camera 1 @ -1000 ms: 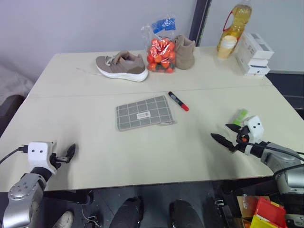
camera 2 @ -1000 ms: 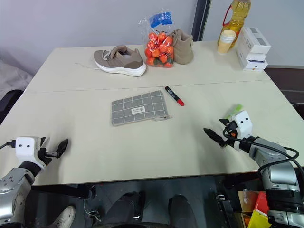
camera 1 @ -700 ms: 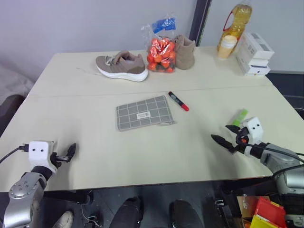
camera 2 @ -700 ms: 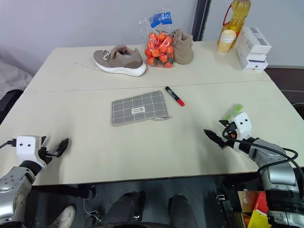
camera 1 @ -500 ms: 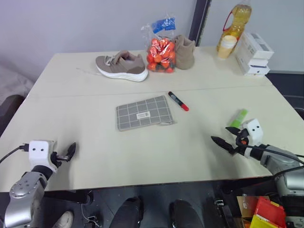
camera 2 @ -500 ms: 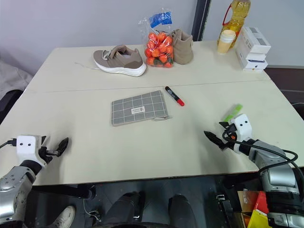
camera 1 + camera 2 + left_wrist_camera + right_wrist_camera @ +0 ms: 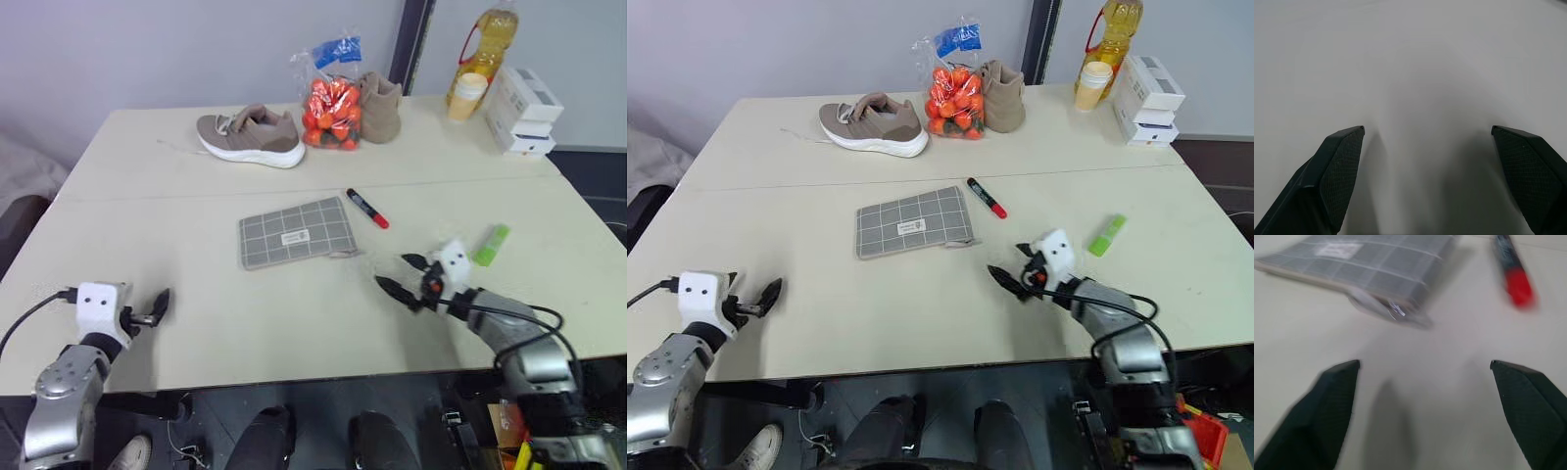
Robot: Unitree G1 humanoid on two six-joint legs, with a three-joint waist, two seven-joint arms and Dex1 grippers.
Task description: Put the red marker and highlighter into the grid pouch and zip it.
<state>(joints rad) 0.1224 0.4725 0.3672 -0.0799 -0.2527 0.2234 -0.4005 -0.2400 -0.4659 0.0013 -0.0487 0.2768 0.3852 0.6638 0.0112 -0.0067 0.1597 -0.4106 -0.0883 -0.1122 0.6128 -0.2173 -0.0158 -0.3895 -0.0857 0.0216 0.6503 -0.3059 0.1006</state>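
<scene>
— Head view first: what is the biggest thing?

— The table, pale and wide, with a seam running across it. At its far edge lie a shoe, a bag of small orange fruit and a brown boot just behind the bag. In the far right corner stand white boxes, a bottle of yellow liquid and a paper cup in front of it.

— And the pouch?

— The pouch lies flat near the middle of the table, its label up, its zipper pull sticking out at the near right corner. The marker lies just beside the pouch's far right corner, apart from it, red end toward the robot. The highlighter lies well to the right, alone on the table.

— Where are the arms?

— The right claw hangs low over the table between the pouch and the highlighter, pointing toward the pouch's zipper corner. Its fingers stand apart with nothing between them; in the right wrist view the pouch and marker lie beyond the tips. The left claw sits near the table's near left edge, well away from everything, fingers spread and empty over bare table.
</scene>
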